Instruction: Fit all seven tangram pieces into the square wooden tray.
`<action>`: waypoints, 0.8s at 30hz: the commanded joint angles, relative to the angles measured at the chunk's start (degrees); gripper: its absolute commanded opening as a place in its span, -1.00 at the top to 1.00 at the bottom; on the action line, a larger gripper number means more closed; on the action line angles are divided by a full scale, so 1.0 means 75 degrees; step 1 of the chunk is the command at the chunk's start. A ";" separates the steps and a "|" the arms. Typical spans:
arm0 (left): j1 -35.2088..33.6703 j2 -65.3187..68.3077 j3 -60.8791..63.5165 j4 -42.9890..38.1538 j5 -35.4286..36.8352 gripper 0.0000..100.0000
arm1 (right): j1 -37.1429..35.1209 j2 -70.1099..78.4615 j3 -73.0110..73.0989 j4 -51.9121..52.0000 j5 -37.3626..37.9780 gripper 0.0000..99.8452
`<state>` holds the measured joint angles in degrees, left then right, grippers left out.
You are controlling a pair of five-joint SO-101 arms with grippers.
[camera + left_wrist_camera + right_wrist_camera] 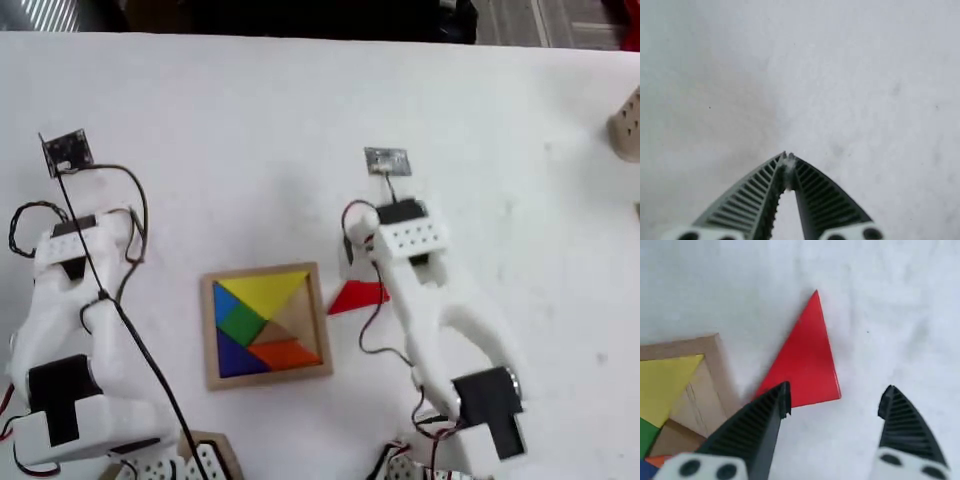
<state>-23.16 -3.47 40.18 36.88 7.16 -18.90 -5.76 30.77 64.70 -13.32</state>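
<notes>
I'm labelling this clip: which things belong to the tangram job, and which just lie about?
Job: wooden tray; yellow piece, green piece, blue piece, orange piece inside it; red triangle beside it; right pincer, open above it.
Lying about: wooden block beside the left arm's base; perforated wooden object at the table's right edge.

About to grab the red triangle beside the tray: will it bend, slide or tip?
The red triangle looks rigid and thin, so it probably won't bend. Flat on the white table, it likely slides rather than tips if nudged. Its low edges may give the open right gripper little to pinch.
</notes>
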 commanded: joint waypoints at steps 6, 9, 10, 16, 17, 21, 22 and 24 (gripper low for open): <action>-0.0053 -0.0041 -0.0188 -0.0152 -0.0059 0.95 | -0.0733 -0.0111 0.1594 -0.2549 -0.1242 0.53; -0.0041 -0.0041 -0.0188 -0.0152 -0.0059 0.95 | -0.0709 0.0041 0.1442 -0.2421 -0.1289 0.66; -0.0041 -0.0041 -0.0188 -0.0164 -0.0059 0.95 | -0.0697 0.0088 0.1383 -0.2362 -0.1278 0.70; -0.0029 -0.0041 -0.0188 -0.0164 -0.0059 0.95 | -0.0451 0.0100 0.1383 -0.2444 -0.1254 0.63; -0.0029 -0.0041 -0.0188 -0.0164 -0.0059 0.95 | -0.0428 0.0100 0.1383 -0.2444 -0.1219 0.61; -0.0029 -0.0041 -0.0188 -0.0164 -0.0059 0.95 | -0.0498 0.0100 0.1137 -0.2421 -0.0211 0.57; -0.0029 -0.0041 -0.0188 -0.0164 -0.0059 0.95 | -0.0498 0.0111 0.1032 -0.2444 0.0399 0.57; -0.0029 -0.0041 -0.0188 -0.0164 -0.0059 0.95 | -0.0498 0.0135 0.0727 -0.2444 0.1512 0.57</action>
<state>-23.16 -3.47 40.18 36.88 7.16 -22.86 -4.70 41.14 46.95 -16.57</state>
